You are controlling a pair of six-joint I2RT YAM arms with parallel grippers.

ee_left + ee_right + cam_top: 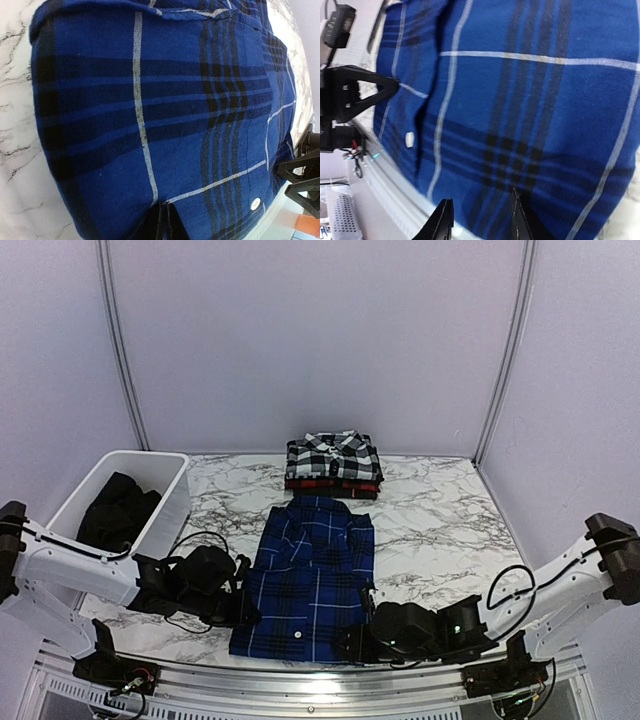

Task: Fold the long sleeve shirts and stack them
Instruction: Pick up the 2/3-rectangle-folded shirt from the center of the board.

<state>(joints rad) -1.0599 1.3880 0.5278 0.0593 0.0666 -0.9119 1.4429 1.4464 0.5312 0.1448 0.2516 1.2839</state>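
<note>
Two stacked shirts (333, 462) sit at the counter's (440, 520) far edge; the blue shirt (315, 575) lies mid-counter, half folded. The left fingers (161, 225) are empty and just starting to open over its left part, while the right fingers (442, 222) straddle the near hem, half open. Next, probably: both open wider, then draw back outward off the shirt.

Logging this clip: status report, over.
Left tool almost shut, empty and opening, above blue shirt's left part. Right tool open at near-right corner. Shirt not yet on stack. Nothing in the way.
</note>
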